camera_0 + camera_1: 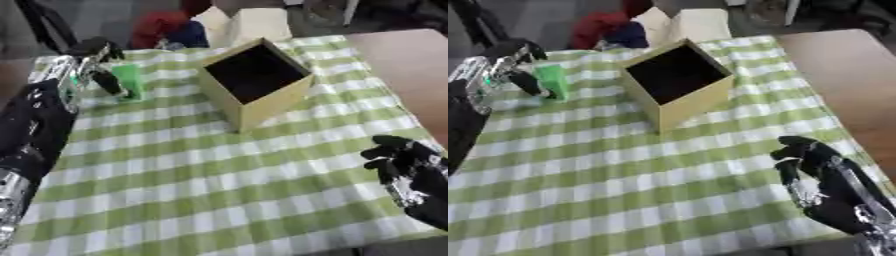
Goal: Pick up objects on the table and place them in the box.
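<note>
My left hand (98, 67) is at the far left corner of the table (219, 200), which is covered with a green-and-white checked cloth (201, 165). My left arm (31, 130) enters from the left edge and runs up along that side of the table. The fingers of this hand are open around a green block-shaped object (129, 80); dark fingers (109, 82) cross its front face. The object stands roughly upright, and its lower edge is at or just above the cloth; I cannot tell whether it touches.

The box (255, 82) stands on the cloth near the far edge, right of the green object and apart from it. It is a tan, open-topped cardboard box with a dark interior, turned so that one corner points toward me. I cannot make out anything inside it.

My right hand (820, 170) is at the near right corner of the table, over the cloth's edge. Its fingers are mostly open and grasp nothing. It is well apart from the box.

Beyond the far edge of the table lie a red and dark blue bundle (166, 30) and a second pale cardboard box (249, 22). To the right of the checked cloth is a bare brown surface (411, 65).
</note>
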You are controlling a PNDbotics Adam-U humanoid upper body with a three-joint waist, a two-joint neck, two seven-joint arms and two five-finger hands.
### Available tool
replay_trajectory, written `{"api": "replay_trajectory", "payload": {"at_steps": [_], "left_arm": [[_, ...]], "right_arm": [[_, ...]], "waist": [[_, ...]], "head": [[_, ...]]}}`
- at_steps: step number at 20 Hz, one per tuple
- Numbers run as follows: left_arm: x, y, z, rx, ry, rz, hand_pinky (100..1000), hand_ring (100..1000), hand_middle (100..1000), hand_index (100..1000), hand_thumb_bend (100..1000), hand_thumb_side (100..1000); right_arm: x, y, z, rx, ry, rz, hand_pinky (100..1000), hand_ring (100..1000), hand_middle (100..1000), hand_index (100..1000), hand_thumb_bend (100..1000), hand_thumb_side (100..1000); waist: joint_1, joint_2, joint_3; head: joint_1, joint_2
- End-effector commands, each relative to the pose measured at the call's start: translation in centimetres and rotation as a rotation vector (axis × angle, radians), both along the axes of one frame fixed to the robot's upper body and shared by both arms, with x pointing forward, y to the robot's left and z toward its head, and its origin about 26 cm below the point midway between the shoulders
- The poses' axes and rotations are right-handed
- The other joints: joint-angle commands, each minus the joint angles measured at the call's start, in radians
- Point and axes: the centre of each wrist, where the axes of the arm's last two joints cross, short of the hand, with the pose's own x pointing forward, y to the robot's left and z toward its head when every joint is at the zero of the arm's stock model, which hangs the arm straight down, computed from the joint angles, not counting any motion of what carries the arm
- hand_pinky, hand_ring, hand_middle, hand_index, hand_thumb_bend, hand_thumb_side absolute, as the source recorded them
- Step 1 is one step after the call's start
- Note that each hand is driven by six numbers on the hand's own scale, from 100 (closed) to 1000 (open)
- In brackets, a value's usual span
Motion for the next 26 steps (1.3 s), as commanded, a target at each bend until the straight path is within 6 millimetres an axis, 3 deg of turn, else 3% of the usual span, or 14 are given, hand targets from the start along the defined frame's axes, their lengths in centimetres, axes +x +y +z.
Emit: {"api": "replay_trajectory", "payload": {"at_steps": [1,8,12,16,21,26], "left_arm": [[0.1,0.3,1.2,-0.001,-0.063,0.012,747,753,717,774,682,121],[0.0,0.3,0.2,0.008,-0.086,0.077,734,736,705,777,672,106],[0.0,0.2,0.0,0.010,-0.080,0.097,703,657,589,734,663,100],[0.0,0.1,0.3,0.003,-0.073,0.096,673,585,464,632,629,100],[0.0,0.0,1.8,-0.006,-0.119,0.082,660,559,413,586,615,100],[0.0,-0.9,4.6,-0.033,-0.198,0.011,658,553,410,584,607,100]], "right_arm": [[0.1,0.1,0.8,-0.009,-0.029,0.009,702,772,622,844,100,318],[0.2,0.3,0.8,-0.009,-0.032,0.008,703,772,622,844,100,330],[0.2,0.3,0.8,-0.009,-0.031,0.007,703,772,622,844,100,332],[0.2,0.3,0.8,-0.009,-0.030,0.007,703,772,622,844,100,332],[0.1,0.1,0.7,-0.009,-0.026,0.004,703,772,622,844,100,331],[0.0,0.0,0.5,-0.012,-0.021,0.003,703,772,622,845,100,332]], "waist": [[-0.002,-0.009,-0.004],[-0.001,0.004,-0.012],[0.000,0.005,-0.013],[0.000,0.003,-0.011],[-0.003,-0.006,-0.006],[-0.003,-0.016,0.001]], "head": [[0.004,-0.012],[0.005,-0.015],[0.004,-0.013],[0.003,-0.011],[0.001,-0.008],[-0.003,-0.005]]}}
